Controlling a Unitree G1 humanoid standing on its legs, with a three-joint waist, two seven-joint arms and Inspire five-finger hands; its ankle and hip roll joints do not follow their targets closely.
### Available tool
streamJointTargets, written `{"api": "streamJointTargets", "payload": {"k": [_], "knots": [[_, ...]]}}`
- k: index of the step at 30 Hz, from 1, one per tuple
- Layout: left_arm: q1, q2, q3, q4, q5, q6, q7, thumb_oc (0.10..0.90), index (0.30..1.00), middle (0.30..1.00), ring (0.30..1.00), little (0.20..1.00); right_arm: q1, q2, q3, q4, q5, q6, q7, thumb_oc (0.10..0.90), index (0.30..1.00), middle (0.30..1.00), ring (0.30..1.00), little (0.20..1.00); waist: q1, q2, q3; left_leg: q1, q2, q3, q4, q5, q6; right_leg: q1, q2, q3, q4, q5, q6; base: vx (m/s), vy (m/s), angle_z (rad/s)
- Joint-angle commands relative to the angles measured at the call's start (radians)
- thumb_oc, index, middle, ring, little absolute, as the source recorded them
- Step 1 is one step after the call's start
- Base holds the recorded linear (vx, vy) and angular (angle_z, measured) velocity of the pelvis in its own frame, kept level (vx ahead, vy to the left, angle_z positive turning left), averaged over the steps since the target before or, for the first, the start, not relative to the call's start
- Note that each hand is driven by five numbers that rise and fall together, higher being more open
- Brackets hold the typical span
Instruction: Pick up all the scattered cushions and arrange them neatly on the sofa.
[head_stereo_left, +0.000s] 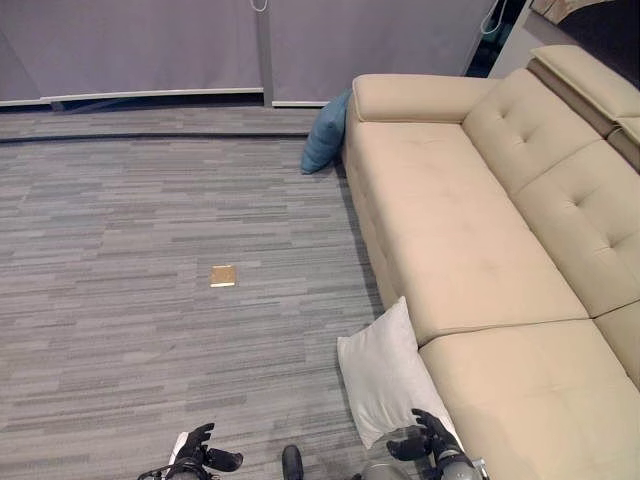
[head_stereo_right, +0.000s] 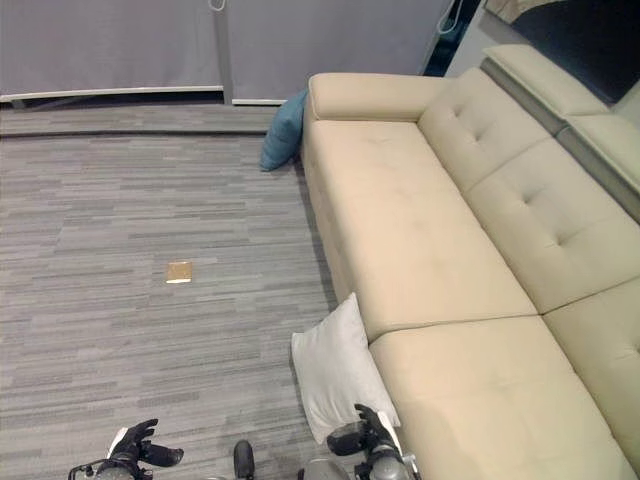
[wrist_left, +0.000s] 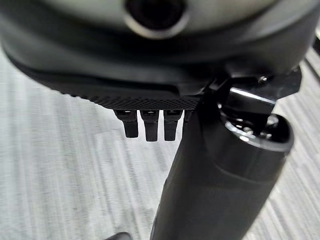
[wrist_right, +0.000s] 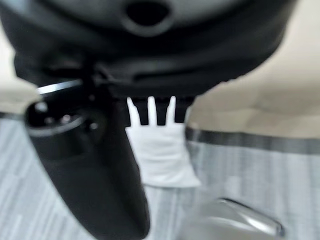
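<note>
Reaching for the white cushion (head_stereo_left: 382, 374) that leans on the sofa (head_stereo_left: 470, 250) front, the right hand (head_stereo_left: 425, 437) hovers relaxed and empty beside it, left hand (head_stereo_left: 200, 448) likewise; next, a grasp and lift, the blue cushion (head_stereo_left: 327, 133) waiting beyond.

Small flat tan square, possibly a card (head_stereo_left: 223, 276), lying alone on grey striped carpet floor (head_stereo_left: 120, 230), well short of pale grey wall panels (head_stereo_left: 140, 45).

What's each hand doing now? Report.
Left hand: open, empty, above the floor.
Right hand: open, empty, near the white cushion.
</note>
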Motion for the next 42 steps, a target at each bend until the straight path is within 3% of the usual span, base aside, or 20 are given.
{"api": "streamJointTargets", "payload": {"k": [1, 4, 7, 10, 12, 16, 17, 20, 21, 24, 27, 34, 35, 36, 37, 38, 40, 41, 42], "knots": [[0.028, 0.030, -0.008, -0.005, 0.007, -0.017, 0.003, 0.800, 0.900, 0.900, 0.900, 0.900, -0.015, -0.057, -0.036, 0.009, -0.011, -0.014, -0.024, 0.800, 0.900, 0.900, 0.900, 0.900, -0.010, -0.017, -0.021, 0.001, 0.047, -0.033, 0.141, -0.192, -0.105, 0.047, 0.047, -0.037, -0.249, 0.248, 0.008, 0.12, 0.019, -0.15], [0.021, 0.024, -0.017, -0.014, 0.014, -0.021, 0.006, 0.800, 0.900, 0.900, 0.900, 0.900, -0.012, -0.061, -0.032, 0.002, -0.013, -0.017, -0.028, 0.800, 0.900, 0.900, 0.900, 0.900, -0.009, -0.022, -0.023, 0.011, 0.038, -0.029, 0.154, -0.207, -0.107, 0.077, 0.046, -0.041, -0.286, 0.246, 0.003, 0.08, -0.026, 0.06], [0.025, 0.016, -0.020, -0.011, 0.027, -0.021, -0.004, 0.800, 0.900, 0.900, 0.900, 0.900, 0.021, -0.071, -0.056, 0.004, 0.013, -0.021, -0.034, 0.800, 0.900, 0.900, 0.900, 0.900, -0.023, -0.030, -0.049, 0.029, 0.045, -0.011, 0.178, -0.224, -0.138, 0.146, 0.078, 0.000, -0.367, 0.234, -0.015, 0.11, -0.102, 0.03], [0.022, 0.015, -0.032, -0.007, 0.043, -0.019, -0.011, 0.800, 0.900, 0.900, 0.900, 0.900, 0.040, -0.073, -0.065, 0.005, 0.022, -0.027, -0.031, 0.800, 0.900, 0.900, 0.900, 0.900, -0.036, -0.043, -0.050, -0.013, 0.077, 0.011, 0.308, -0.200, -0.180, 0.192, 0.081, 0.010, -0.420, 0.236, -0.036, 0.03, -0.081, 0.03], [0.016, 0.014, -0.037, -0.012, 0.040, -0.018, -0.008, 0.800, 0.900, 0.900, 0.900, 0.900, 0.036, -0.078, -0.065, 0.008, 0.029, -0.027, -0.036, 0.800, 0.900, 0.900, 0.900, 0.900, -0.030, -0.046, -0.037, -0.061, 0.080, -0.012, 0.420, -0.167, -0.195, 0.205, 0.090, 0.028, -0.426, 0.240, -0.053, 0.00, -0.058, 0.05], [0.007, 0.001, -0.040, -0.009, 0.024, -0.015, -0.007, 0.800, 0.900, 0.900, 0.900, 0.900, 0.032, -0.081, -0.070, 0.023, 0.039, -0.020, -0.038, 0.800, 0.900, 0.900, 0.900, 0.900, -0.020, -0.059, -0.037, -0.112, 0.084, -0.057, 0.395, -0.209, -0.174, 0.225, 0.085, 0.067, -0.441, 0.229, -0.048, 0.05, 0.019, -0.34], [0.006, 0.000, -0.040, -0.006, 0.018, -0.015, -0.007, 0.800, 0.900, 0.900, 0.900, 0.900, 0.029, -0.082, -0.067, 0.029, 0.038, -0.019, -0.038, 0.800, 0.900, 0.900, 0.900, 0.900, -0.015, -0.061, -0.040, -0.123, 0.082, -0.082, 0.369, -0.211, -0.172, 0.226, 0.088, 0.081, -0.441, 0.226, -0.046, 0.14, 0.071, -0.19], [-0.008, -0.009, -0.039, 0.007, -0.020, -0.019, -0.005, 0.800, 0.900, 0.900, 0.900, 0.900, 0.011, -0.085, -0.050, 0.057, 0.032, -0.013, -0.043, 0.800, 0.900, 0.900, 0.900, 0.900, 0.016, -0.056, -0.035, -0.165, 0.100, -0.239, 0.234, -0.116, -0.199, 0.244, 0.112, 0.153, -0.439, 0.207, -0.045, 0.13, 0.092, -0.56], [-0.008, -0.009, -0.039, 0.008, -0.020, -0.019, -0.005, 0.800, 0.900, 0.900, 0.900, 0.900, 0.011, -0.085, -0.050, 0.057, 0.032, -0.013, -0.043, 0.800, 0.900, 0.900, 0.900, 0.900, 0.016, -0.057, -0.033, -0.162, 0.099, -0.239, 0.232, -0.115, -0.199, 0.246, 0.112, 0.153, -0.439, 0.206, -0.045, 0.08, 0.067, -1.03], [-0.017, -0.017, -0.050, 0.025, -0.030, -0.025, -0.003, 0.800, 0.900, 0.900, 0.900, 0.900, -0.001, -0.088, -0.040, 0.069, 0.025, -0.004, -0.041, 0.800, 0.900, 0.900, 0.900, 0.900, 0.036, -0.045, -0.028, -0.181, 0.090, -0.359, 0.155, -0.070, -0.209, 0.263, 0.129, 0.215, -0.425, 0.185, -0.045, 0.13, 0.134, -0.80], [-0.012, -0.021, -0.054, 0.040, -0.009, -0.015, -0.009, 0.800, 0.900, 0.900, 0.900, 0.900, 0.004, -0.077, -0.045, 0.076, 0.024, -0.003, -0.034, 0.800, 0.900, 0.900, 0.900, 0.900, 0.027, -0.039, -0.045, -0.142, 0.104, -0.334, 0.127, -0.065, -0.209, 0.266, 0.114, 0.223, -0.417, 0.182, -0.037, 0.15, 0.203, -0.65], [-0.019, -0.001, -0.047, 0.056, 0.031, -0.008, -0.012, 0.800, 0.900, 0.900, 0.900, 0.900, -0.002, -0.046, -0.051, 0.063, 0.027, 0.006, -0.025, 0.800, 0.900, 0.900, 0.900, 0.900, 0.007, -0.037, -0.061, -0.097, 0.080, -0.226, 0.121, -0.101, -0.155, 0.207, 0.066, 0.312, -0.353, 0.222, 0.015, 0.10, 0.251, -0.64], [-0.021, 0.004, -0.042, 0.055, 0.029, -0.007, -0.007, 0.800, 0.900, 0.900, 0.900, 0.900, -0.006, -0.042, -0.049, 0.057, 0.027, 0.006, -0.026, 0.800, 0.900, 0.900, 0.900, 0.900, 0.005, -0.034, -0.057, -0.093, 0.081, -0.205, 0.114, -0.103, -0.147, 0.184, 0.060, 0.307, -0.332, 0.239, 0.026, -0.03, 0.181, -0.80], [-0.021, 0.012, -0.034, 0.051, 0.019, -0.010, -0.003, 0.800, 0.900, 0.900, 0.900, 0.900, -0.014, -0.038, -0.043, 0.041, 0.023, 0.005, -0.028, 0.800, 0.900, 0.900, 0.900, 0.900, 0.021, -0.026, -0.042, -0.076, 0.088, -0.161, 0.105, -0.110, -0.137, 0.145, 0.038, 0.247, -0.290, 0.257, 0.038, -0.04, 0.252, -0.72], [-0.022, 0.016, -0.032, 0.049, 0.015, -0.010, -0.002, 0.800, 0.900, 0.900, 0.900, 0.900, -0.018, -0.040, -0.044, 0.030, 0.021, 0.000, -0.031, 0.800, 0.900, 0.900, 0.900, 0.900, 0.032, -0.017, -0.036, -0.070, 0.093, -0.139, 0.102, -0.113, -0.135, 0.126, 0.012, 0.155, -0.271, 0.250, 0.028, -0.07, 0.327, -1.27], [-0.015, 0.017, -0.029, 0.048, 0.013, -0.012, -0.005, 0.800, 0.900, 0.900, 0.900, 0.900, -0.022, -0.042, -0.042, 0.024, 0.011, -0.008, -0.033, 0.800, 0.900, 0.900, 0.900, 0.900, 0.049, 0.000, -0.035, -0.062, 0.097, -0.103, 0.094, -0.112, -0.129, 0.118, -0.018, -0.008, -0.244, 0.224, 0.008, -0.06, 0.272, -1.60], [-0.010, 0.016, -0.028, 0.049, 0.015, -0.012, -0.008, 0.800, 0.900, 0.900, 0.900, 0.900, -0.021, -0.044, -0.042, 0.028, 0.010, -0.011, -0.035, 0.800, 0.900, 0.900, 0.900, 0.900, 0.048, 0.004, -0.036, -0.054, 0.093, -0.095, 0.087, -0.111, -0.126, 0.125, -0.007, -0.036, -0.230, 0.205, 0.000, -0.04, 0.180, -1.54], [-0.002, 0.018, -0.028, 0.046, 0.020, -0.011, -0.015, 0.800, 0.900, 0.900, 0.900, 0.900, -0.016, -0.048, -0.041, 0.040, 0.015, -0.015, -0.031, 0.800, 0.900, 0.900, 0.900, 0.900, 0.039, -0.002, -0.042, -0.036, 0.068, -0.073, 0.081, -0.109, -0.121, 0.147, 0.067, -0.015, -0.229, 0.181, -0.003, -0.08, 0.160, -0.60], [0.008, 0.014, -0.019, 0.042, 0.017, -0.011, -0.017, 0.800, 0.900, 0.900, 0.900, 0.900, -0.011, -0.058, -0.042, 0.051, 0.005, -0.016, -0.037, 0.800, 0.900, 0.900, 0.900, 0.900, 0.064, -0.008, -0.051, -0.028, 0.054, -0.029, 0.070, -0.106, -0.123, 0.197, 0.062, -0.115, -0.277, 0.161, -0.015, -0.12, 0.154, -0.37]]}}
